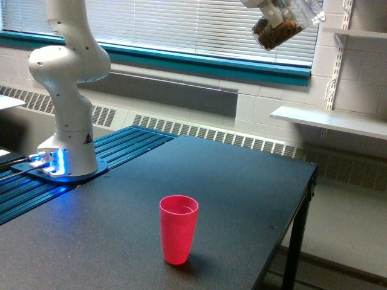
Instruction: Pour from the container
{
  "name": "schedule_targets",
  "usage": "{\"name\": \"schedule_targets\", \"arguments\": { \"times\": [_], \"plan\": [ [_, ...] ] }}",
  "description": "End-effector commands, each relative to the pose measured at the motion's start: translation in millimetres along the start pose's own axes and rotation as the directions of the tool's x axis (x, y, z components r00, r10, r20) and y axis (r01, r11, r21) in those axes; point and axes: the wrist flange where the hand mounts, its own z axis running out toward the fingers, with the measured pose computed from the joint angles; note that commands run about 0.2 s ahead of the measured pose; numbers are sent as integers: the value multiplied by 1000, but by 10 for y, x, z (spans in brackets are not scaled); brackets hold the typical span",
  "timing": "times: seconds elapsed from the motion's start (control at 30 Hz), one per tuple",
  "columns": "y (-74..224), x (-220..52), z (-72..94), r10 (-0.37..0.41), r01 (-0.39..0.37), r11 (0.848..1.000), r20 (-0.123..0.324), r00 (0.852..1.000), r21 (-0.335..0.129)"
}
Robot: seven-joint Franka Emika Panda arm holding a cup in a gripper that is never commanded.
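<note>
In the exterior view, the clear cup (284, 25) hangs at the top edge of the frame, high above the table (242, 181) and well off toward the exterior view's right of the red cup (178, 228). It is tilted, with brown contents gathered in its lower part, probably because the arm carries it at an angle on the way to a pour. The gripper (275, 9) is mostly cut off by the frame edge; it appears to be grasping the clear cup, but how the jaws stand on it I cannot tell. The red cup stands upright and open-mouthed near the table's front, a sensible spot for a receiver. The arm's white base (66, 151) sits on blue rails at the exterior view's left, leaving the dark tabletop free for the reach. Nothing is seen falling from the clear cup, so pouring looks not yet begun.
</note>
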Motion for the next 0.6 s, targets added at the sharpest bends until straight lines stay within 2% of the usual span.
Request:
{"name": "schedule_targets", "arguments": {
  "times": [0.03,0.33,0.6],
  "plan": [
    [-83,-46,-39,-3,3,1000,-13,1000,-1],
    [-69,-123,-66,-3,2,1000,-38,999,-31],
    [80,-205,-58,23,-28,996,-62,998,-84]
  ]
}}
